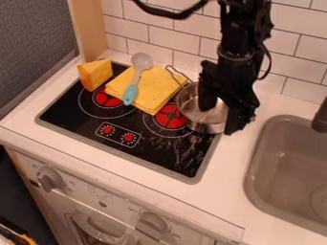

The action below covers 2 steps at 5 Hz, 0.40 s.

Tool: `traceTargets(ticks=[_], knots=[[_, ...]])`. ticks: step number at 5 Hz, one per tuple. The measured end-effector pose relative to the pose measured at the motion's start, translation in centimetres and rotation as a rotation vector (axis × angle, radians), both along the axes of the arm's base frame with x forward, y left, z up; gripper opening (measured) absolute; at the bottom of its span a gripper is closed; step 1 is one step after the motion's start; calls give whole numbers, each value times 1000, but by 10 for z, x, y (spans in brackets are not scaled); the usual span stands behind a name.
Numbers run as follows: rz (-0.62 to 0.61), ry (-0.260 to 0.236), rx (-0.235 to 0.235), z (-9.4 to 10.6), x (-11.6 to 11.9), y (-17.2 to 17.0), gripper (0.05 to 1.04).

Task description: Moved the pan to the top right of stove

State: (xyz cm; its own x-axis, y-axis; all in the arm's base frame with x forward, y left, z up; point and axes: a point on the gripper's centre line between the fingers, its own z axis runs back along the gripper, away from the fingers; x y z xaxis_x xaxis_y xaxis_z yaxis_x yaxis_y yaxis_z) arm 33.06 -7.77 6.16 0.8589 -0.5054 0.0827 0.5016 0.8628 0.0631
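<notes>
Gripper (220,119) at R side of metal saucepan (205,127). Jaws apart: one over pan interior, other just outside R wall, rim btwn them. Can't tell if either one presses on the metal.

Pan's upright, at back R part of stove (86,117), beside the R burner (171,116) red patch and overlapping its ring. R wall is at the stove's R edge, counter (233,191) right past it. Wire loop handle (179,74) points back-L, near the folded cloth. Shiny inside, smooth round wall; gripper covers part of the interior, so can't confirm contents.

Room: black glass w/ whitish streaks runs from pan to front R corner, then thin gray trim. White counter strip btwn stove and sink (254,165). Back side is tight: tile wall (182,38) behind, white glossy rectangles, dark grout. L side: yellow folded cloth (156,88), flat, squarish, near the pan. Spoon (131,91) lies across it, gray bowl toward wall, blue handle toward front. Cheese wedge (96,75) upright at back L corner, orange-yellow, smooth, by L burner (107,97).

Sink is gray basin, rounded corners, round drain at R edge of view, dark faucet (321,117) above. Printed ctrl panel (118,134) near stove front; chunky gray knobs (49,178) on white front below.
</notes>
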Motion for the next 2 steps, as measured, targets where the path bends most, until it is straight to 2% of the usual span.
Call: traceTargets(ticks=[1,2], knots=[[124,-20,14,13,-11,11,1009],[282,-16,48,14,-13,20,1003]])
